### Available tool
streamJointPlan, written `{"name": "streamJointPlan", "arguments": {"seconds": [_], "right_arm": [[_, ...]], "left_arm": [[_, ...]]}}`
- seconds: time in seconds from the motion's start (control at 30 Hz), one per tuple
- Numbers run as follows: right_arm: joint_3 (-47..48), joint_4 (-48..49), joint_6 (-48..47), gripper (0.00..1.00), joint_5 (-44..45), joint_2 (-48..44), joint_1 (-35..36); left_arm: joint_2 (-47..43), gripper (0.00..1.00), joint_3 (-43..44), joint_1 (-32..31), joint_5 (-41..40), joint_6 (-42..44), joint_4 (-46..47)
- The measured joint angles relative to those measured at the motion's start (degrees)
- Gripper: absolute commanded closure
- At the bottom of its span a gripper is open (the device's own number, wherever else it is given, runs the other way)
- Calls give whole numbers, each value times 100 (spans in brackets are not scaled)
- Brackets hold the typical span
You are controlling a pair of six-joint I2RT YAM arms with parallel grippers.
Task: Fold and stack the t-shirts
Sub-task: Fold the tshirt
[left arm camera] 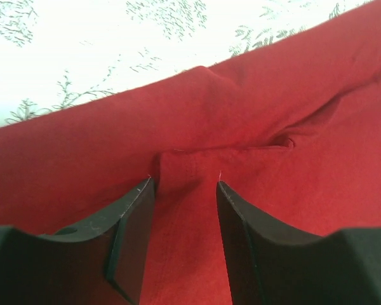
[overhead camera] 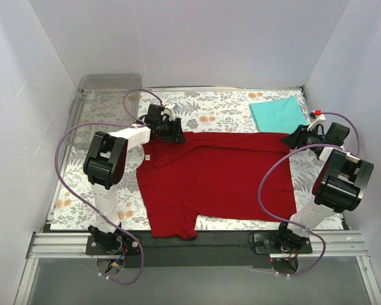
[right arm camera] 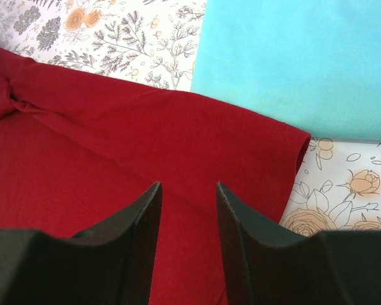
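As the dark red t-shirt [overhead camera: 216,181] runs sideways, my left claw [left arm camera: 185,184] and right claw [right arm camera: 187,185], jaws apart, sit at its far corners.

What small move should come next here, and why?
Probably close the left tool fully on the red t-shirt: its fingers straddle a raised ridge of cloth near the far edge but stand apart. The right tool sits over the opposite far corner, so both could then lift to fold.

Top view high, angled down; wrist views close; all share red shirt [overhead camera: 216,181].
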Motion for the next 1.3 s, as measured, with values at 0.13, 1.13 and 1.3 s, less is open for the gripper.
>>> {"name": "streamJointPlan", "arguments": {"seconds": [0.13, 1.13, 1.3], "right_arm": [[2, -2, 0, 60, 0, 2, 0], [11, -11, 0, 60, -2, 2, 0], [11, -13, 0, 60, -2, 2, 0]], "left_arm": [[0, 63, 0, -20, 28, 57, -52], [-1049, 71, -1060, -284, 1344, 177, -138], [-1091, 38, -1143, -448, 2098, 184, -400]]}}
